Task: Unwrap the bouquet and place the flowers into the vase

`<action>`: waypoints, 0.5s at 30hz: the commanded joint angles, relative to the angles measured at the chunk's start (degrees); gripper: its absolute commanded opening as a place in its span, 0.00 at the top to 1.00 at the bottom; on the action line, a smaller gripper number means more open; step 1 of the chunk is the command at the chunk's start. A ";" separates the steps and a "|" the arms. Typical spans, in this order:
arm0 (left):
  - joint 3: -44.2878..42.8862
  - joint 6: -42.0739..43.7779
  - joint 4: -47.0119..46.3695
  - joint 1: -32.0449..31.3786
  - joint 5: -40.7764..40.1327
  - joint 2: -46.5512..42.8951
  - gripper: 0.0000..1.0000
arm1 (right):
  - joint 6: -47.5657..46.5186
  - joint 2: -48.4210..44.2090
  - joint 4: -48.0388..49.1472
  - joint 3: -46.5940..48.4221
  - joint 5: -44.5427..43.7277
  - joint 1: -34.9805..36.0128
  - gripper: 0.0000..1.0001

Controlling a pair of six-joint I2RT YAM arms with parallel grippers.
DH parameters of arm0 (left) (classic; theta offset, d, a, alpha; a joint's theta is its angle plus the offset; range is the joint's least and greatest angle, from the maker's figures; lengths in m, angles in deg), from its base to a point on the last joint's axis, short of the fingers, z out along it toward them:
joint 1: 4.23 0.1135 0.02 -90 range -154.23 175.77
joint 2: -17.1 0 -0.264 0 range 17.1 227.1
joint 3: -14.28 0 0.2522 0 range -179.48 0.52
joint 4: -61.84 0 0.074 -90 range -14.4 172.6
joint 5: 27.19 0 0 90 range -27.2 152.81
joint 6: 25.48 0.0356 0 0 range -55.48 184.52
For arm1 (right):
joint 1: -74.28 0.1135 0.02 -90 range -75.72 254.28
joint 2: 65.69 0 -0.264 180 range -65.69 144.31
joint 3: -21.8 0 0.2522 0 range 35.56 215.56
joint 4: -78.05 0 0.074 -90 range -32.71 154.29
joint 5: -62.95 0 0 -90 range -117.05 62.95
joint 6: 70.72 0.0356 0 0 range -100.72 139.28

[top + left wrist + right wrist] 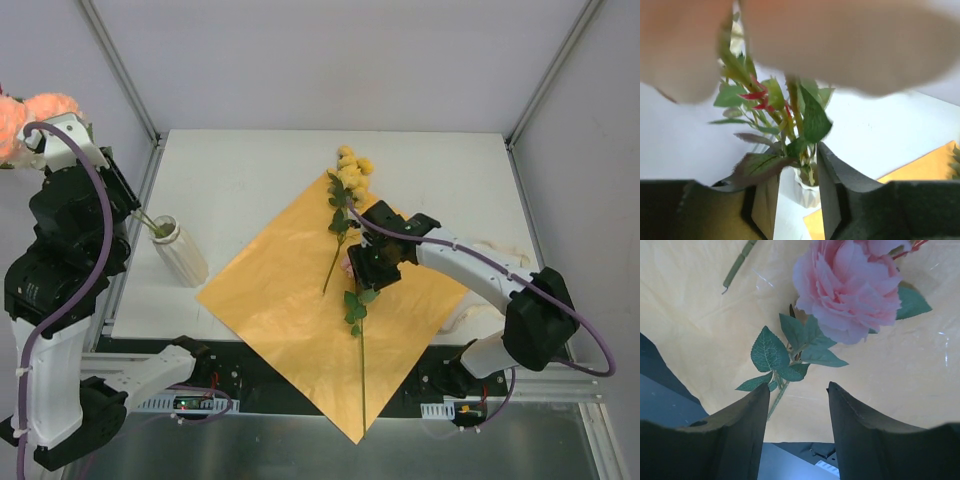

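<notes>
You have the pink bloom (847, 287) lying fully open on the orange paper (700, 315), which fills most of the view. Just below the bloom sits a cluster of serrated green leaves (785, 357), and beneath them a thin stem (776, 397) runs down toward the right gripper (799, 390). Its dark fingers (747, 425) stand apart below the bloom, the stem close to one finger's inner edge and unclamped. Up and away from the bloom lies a second stem (737, 265), its cut end on the paper. Past the paper's edge shows a dark surface (660, 385).
</notes>
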 commanded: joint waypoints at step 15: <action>-2.89 -9.46 3.52 0.25 19.64 -3.83 0.18 | 10.51 6.58 10.91 -9.47 -7.62 9.19 0.47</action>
